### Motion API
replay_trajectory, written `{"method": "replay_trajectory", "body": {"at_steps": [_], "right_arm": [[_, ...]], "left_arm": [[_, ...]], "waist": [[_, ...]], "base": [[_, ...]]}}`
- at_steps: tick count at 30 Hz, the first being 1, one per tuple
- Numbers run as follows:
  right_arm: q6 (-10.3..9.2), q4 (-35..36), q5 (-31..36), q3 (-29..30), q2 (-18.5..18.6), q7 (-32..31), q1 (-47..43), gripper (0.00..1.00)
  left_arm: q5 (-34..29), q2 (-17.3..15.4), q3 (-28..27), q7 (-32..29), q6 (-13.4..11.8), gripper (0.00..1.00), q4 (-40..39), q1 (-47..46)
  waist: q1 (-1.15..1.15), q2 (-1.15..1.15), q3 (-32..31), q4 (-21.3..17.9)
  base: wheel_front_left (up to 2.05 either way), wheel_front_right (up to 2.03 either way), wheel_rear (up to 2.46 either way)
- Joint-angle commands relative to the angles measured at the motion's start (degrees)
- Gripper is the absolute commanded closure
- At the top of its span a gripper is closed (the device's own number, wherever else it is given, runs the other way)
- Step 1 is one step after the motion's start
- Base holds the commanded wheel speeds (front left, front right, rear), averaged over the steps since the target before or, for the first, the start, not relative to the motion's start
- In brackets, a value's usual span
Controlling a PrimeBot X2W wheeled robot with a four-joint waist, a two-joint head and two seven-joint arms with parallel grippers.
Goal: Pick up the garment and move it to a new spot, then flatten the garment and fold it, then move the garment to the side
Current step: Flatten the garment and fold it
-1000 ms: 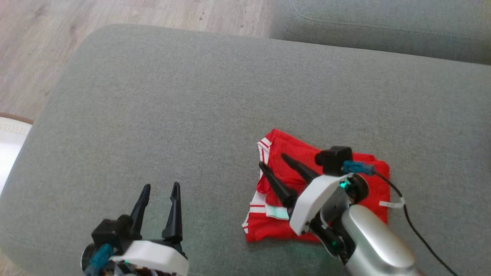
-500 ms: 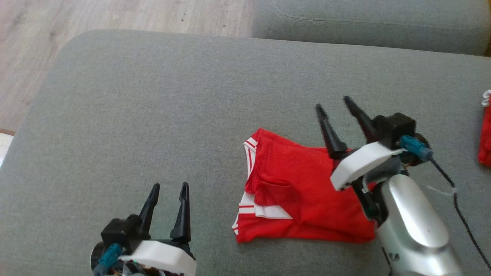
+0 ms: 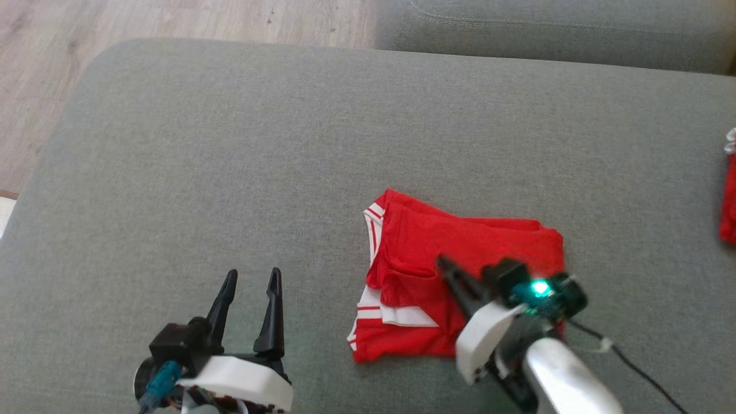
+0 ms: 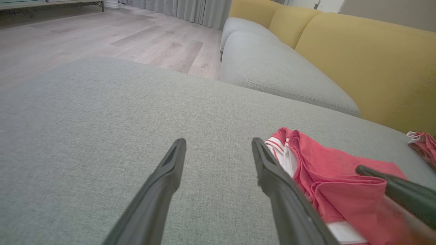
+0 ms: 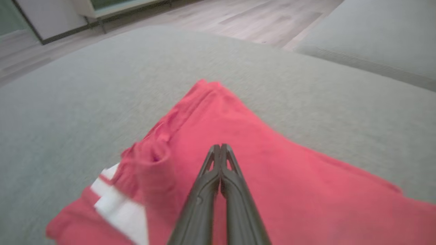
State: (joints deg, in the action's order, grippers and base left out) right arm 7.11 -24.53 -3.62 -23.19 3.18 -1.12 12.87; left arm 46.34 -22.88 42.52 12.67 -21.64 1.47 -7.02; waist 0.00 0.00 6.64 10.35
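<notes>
The grey cushion (image 3: 230,172) carries the folded red garment (image 3: 460,241), lying toward four o'clock in the head view. The right tool (image 5: 220,147), fingers pressed together on nothing, points across it from five o'clock; blur hides whether it touches the cloth. The left tool (image 3: 252,273), at seven o'clock, is spread and empty over the cushion.
</notes>
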Motion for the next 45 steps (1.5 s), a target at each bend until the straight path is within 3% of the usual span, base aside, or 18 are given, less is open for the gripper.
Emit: {"method": "replay_trajectory", "body": {"at_steps": [1,9,14,15,18,19,20,35,45], "right_arm": [[0.37,1.0,0.1,-2.3,-0.3,0.2,2.0,1.00],[0.37,-3.6,-7.3,-15.9,-0.3,0.7,5.1,1.00],[0.37,-4.6,-9.7,-18.6,-0.3,2.3,6.6,1.00],[0.37,-4.4,-9.9,-18.2,-0.3,3.0,6.8,0.95],[0.37,-3.4,-9.8,-15.7,-0.3,5.4,7.2,0.54],[0.37,-2.9,-9.6,-14.6,-0.3,6.1,7.1,0.18],[0.37,-2.2,-9.6,-13.1,-0.3,7.0,6.9,0.00],[0.37,10.9,-4.3,12.9,-0.3,10.6,-10.4,0.00],[0.37,17.7,-4.5,18.2,-0.3,9.1,-18.3,0.00]], "left_arm": [[-0.4,-0.9,-2.3,0.6,0.0,0.00,-1.4,-2.9],[-0.1,-1.3,-3.1,0.8,-0.3,0.00,-1.6,-2.7],[0.0,-1.5,-3.4,1.0,-0.4,0.00,-1.5,-2.4],[0.1,-1.5,-3.5,1.0,-0.5,0.00,-1.4,-2.2],[0.1,-1.6,-3.6,1.1,-0.6,0.00,-1.3,-1.8],[0.1,-1.6,-3.5,1.1,-0.6,0.00,-1.2,-1.7],[0.0,-1.6,-3.4,1.1,-0.5,0.00,-1.2,-1.7],[-2.1,-0.5,-2.7,1.9,-0.2,0.00,2.2,-0.3],[-2.2,0.4,-5.3,2.3,0.8,0.00,4.5,4.5]], "waist": [[0.00,0.00,0.0,0.2],[0.00,0.00,0.0,1.5],[0.00,0.00,-0.3,1.4],[0.00,0.00,-0.5,1.2],[0.00,0.00,-1.5,0.5],[0.00,0.00,-1.9,0.2],[0.00,0.00,-2.4,-0.2],[0.00,0.00,-9.1,-5.1],[0.00,0.00,-10.7,-6.4]], "base": [[0.00,0.00,0.00],[0.00,0.00,0.00],[0.00,0.00,0.00],[0.00,0.00,0.00],[0.00,0.00,0.00],[0.00,0.00,0.00],[0.00,0.00,0.00],[0.00,0.00,0.00],[0.00,0.00,0.00]]}}
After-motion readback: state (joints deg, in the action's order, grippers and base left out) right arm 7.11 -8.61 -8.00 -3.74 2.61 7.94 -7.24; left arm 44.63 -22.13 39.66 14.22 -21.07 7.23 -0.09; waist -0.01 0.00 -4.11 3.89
